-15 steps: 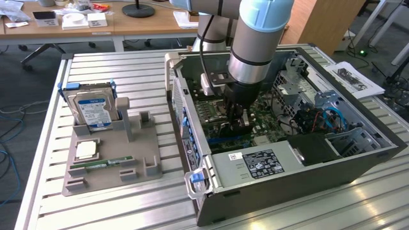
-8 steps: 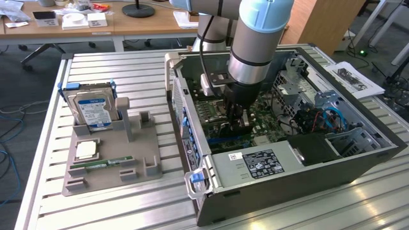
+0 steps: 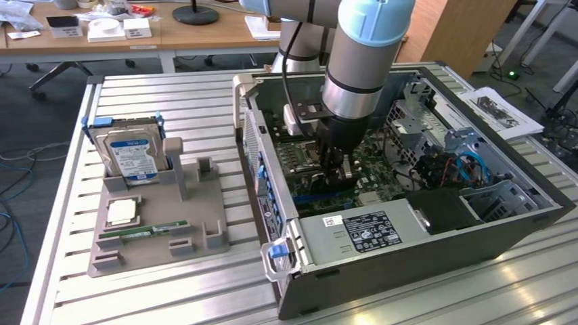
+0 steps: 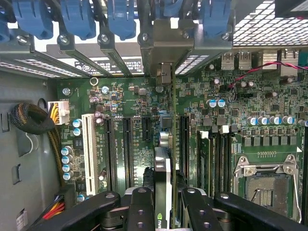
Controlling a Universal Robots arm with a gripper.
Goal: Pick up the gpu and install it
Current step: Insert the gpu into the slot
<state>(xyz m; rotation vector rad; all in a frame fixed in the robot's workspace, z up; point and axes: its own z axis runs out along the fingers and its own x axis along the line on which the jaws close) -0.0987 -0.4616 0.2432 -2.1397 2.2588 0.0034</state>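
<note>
Inside the open computer case (image 3: pixel 505 223) lay the green motherboard (image 4: pixel 125 96), and there was the gpu (image 4: pixel 162 163), standing on its thin edge over the long black slots, its pale metal end against the case's rear wall under a row of blue plastic clips (image 4: pixel 77 19). The gripper (image 4: pixel 162 207) was down in the case with it, black fingers (image 4: pixel 140 202) about half closed and pressed on either flat side of the gpu. Crowding the case around it were a steel-framed empty processor socket (image 4: pixel 269 185), a white slot (image 4: pixel 88 144), a braided black cable bundle (image 4: pixel 29 118) by the case wall, and a boxy power supply (image 3: pixel 366 230) with a printed label. Outside the case, on the exterior view's left, a grey moulded holder (image 3: pixel 203 223) sat on the ribbed metal table (image 3: pixel 181 95). In its pockets were an upright silver hard drive (image 3: pixel 131 157) with a blue label, a flat square chip (image 3: pixel 122 211) and a slim green memory stick (image 3: pixel 149 230) standing on its long edge.
</note>
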